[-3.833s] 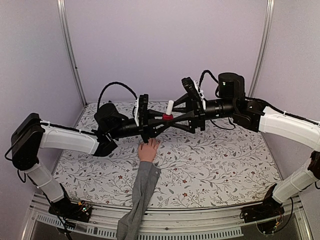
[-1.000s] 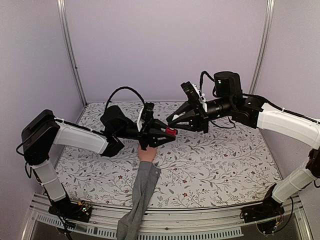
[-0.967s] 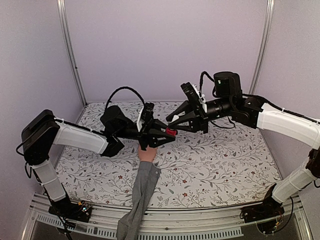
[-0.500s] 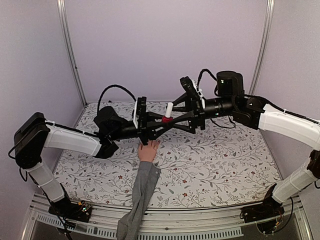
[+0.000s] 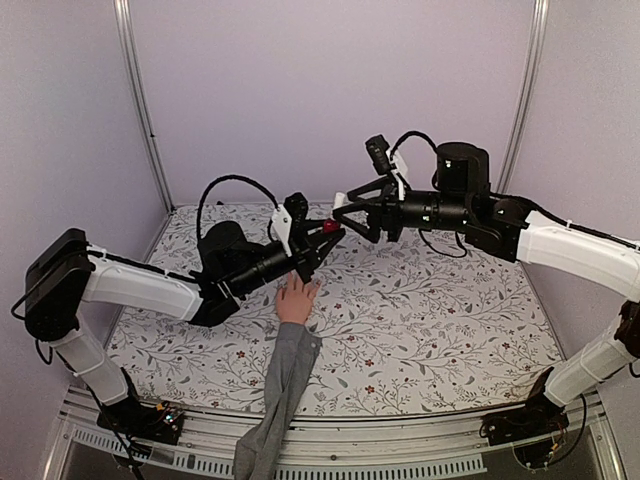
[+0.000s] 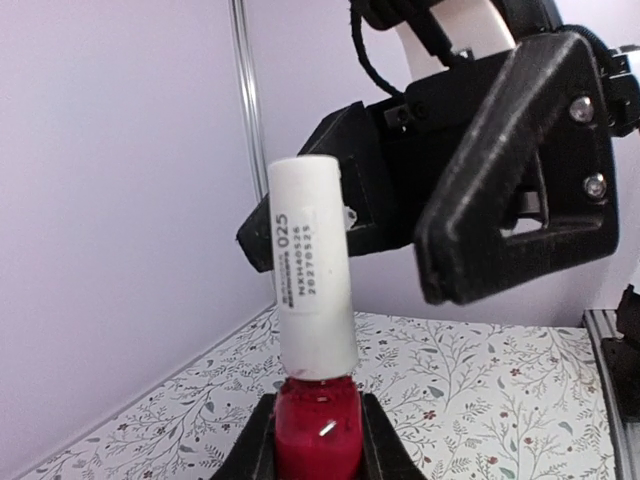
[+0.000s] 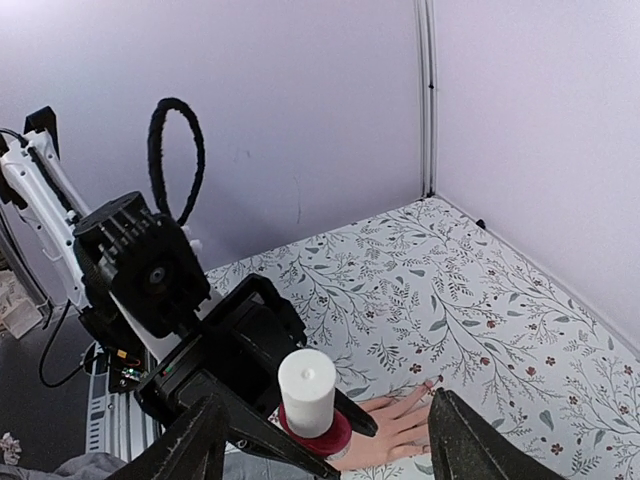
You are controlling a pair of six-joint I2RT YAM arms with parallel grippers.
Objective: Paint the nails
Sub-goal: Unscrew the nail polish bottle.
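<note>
Against half a second ago, the right fingers point(image 5: 350, 215) have shifted toward the back of the bench and stand wide, just off the cap end of the small red glass polish bottle with a tall white cylindrical cap point(image 6: 312, 300). The left fingers point(image 5: 318, 243) stay clamped on its red body, now tilted. The nails point(image 7: 429, 384) of the peach mannequin hand point(image 5: 296, 300) lie on the floral-patterned bench point(image 5: 450, 310), below both sets of fingers, untouched.

nails point(image 7: 427, 384) too small to tell, bottle point(image 6: 317, 440) base cropped

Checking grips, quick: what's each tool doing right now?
Left tool: closed on the small red polish bottle with white cap.
Right tool: open, holding nothing.
</note>
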